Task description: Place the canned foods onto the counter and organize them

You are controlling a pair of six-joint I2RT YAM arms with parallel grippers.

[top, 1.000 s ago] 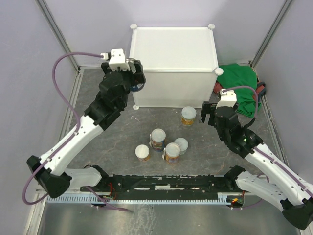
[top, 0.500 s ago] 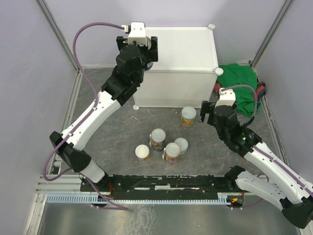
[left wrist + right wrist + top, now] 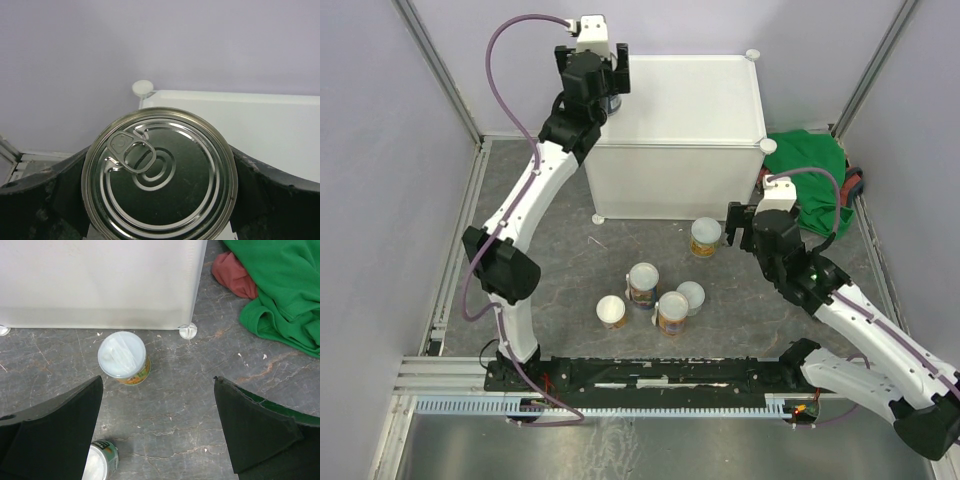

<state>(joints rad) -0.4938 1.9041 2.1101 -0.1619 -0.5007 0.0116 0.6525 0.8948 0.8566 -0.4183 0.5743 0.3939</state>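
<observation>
My left gripper (image 3: 601,88) is shut on a can with a silver pull-tab top (image 3: 159,172) and holds it over the far-left corner of the white counter (image 3: 690,105). In the left wrist view the dark fingers (image 3: 280,195) flank the can, with the counter top (image 3: 260,125) and a corner knob (image 3: 142,88) behind it. Several pale-lidded cans stand on the grey floor in front of the counter, the nearest to it a yellow-labelled can (image 3: 706,237). My right gripper (image 3: 738,232) is open and empty just right of that can (image 3: 123,357), above the floor.
A green cloth (image 3: 810,168) with a red cloth (image 3: 232,275) lies right of the counter. A green-labelled can (image 3: 100,465) sits by my right gripper's left finger. A cluster of cans (image 3: 643,283) stands mid-floor. Pale lavender walls enclose the cell.
My left arm has carried the can from beside the counter's left front toward the back, over the counter's far-left corner. The right arm has barely moved.
</observation>
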